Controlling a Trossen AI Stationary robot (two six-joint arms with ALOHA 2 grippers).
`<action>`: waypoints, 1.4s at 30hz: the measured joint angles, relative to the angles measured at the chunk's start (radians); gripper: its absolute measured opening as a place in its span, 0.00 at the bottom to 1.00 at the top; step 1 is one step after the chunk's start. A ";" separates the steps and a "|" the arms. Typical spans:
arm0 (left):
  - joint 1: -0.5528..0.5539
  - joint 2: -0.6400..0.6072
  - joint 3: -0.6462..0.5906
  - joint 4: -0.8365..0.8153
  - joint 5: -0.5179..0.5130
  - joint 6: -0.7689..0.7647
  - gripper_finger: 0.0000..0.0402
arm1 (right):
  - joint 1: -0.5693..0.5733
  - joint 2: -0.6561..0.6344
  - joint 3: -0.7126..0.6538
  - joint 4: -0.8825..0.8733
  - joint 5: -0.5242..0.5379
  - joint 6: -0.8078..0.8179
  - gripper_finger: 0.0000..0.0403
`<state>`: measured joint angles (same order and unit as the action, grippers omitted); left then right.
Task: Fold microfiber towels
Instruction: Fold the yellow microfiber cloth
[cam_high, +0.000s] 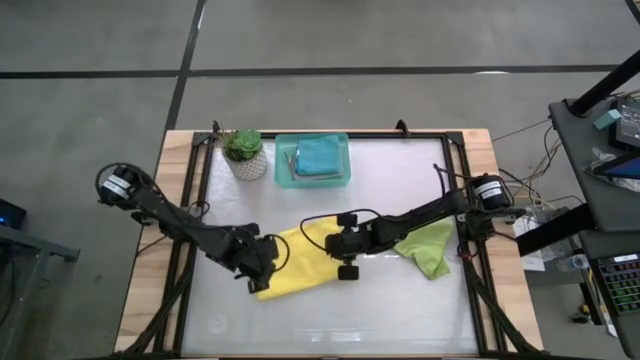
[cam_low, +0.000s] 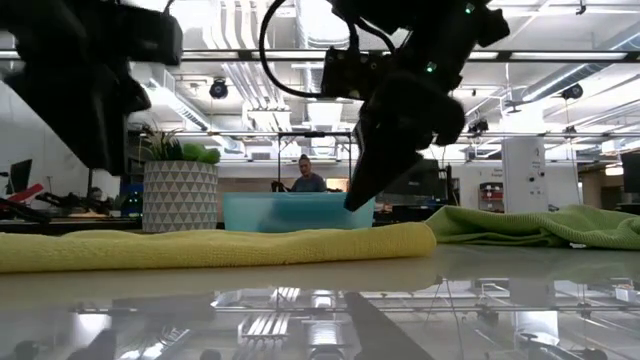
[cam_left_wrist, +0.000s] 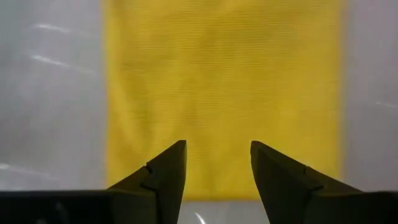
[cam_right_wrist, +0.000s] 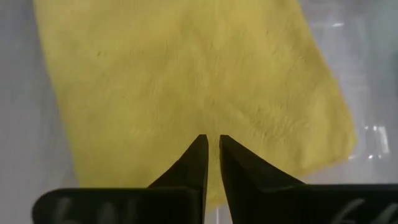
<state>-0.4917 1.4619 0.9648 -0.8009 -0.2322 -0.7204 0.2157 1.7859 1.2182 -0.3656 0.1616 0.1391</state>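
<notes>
I have two arms, and both are over the yellow towel (cam_high: 298, 262). It lies flat on the bench (cam_high: 400, 310), out in front of the teal tray (cam_high: 313, 180). I will say where things are from this yellow towel.

My left gripper (cam_left_wrist: 217, 163) hangs over one end of the yellow towel. Its jaws are apart and hold nothing. In the left wrist view the towel spreads out straight ahead of the fingertips (cam_left_wrist: 177, 152), with the near edge right under them.

My right gripper (cam_right_wrist: 212, 149) is over the other end of the yellow towel. Its jaws are almost shut, with just a thin crack between them. I cannot tell if they pinch any cloth. In the low view that gripper looks a bit above the towel, not on it.

The yellow towel is long from one of my arms to the other, so each arm has its own end. I think the next fold is end to end, and neither arm is clearly nearer.

The lime green towel (cam_high: 428, 250) lies in a heap just past the right end of the yellow towel. A blue towel (cam_high: 320, 157) sits in the teal tray. A plant pot (cam_high: 245, 155) stands beside the tray.
</notes>
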 joint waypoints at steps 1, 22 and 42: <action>-0.013 0.004 0.012 0.002 0.017 -0.004 0.41 | 0.000 -0.005 0.002 -0.019 -0.012 0.011 0.10; -0.186 0.222 0.070 0.213 -0.012 -0.067 0.41 | 0.048 -0.041 0.005 -0.227 -0.192 0.340 0.56; -0.223 0.307 0.076 0.248 -0.013 -0.111 0.23 | 0.119 -0.043 -0.001 -0.127 -0.068 0.442 0.59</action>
<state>-0.7151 1.7687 1.0412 -0.5529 -0.2451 -0.8318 0.3345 1.7432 1.2171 -0.4922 0.0932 0.5815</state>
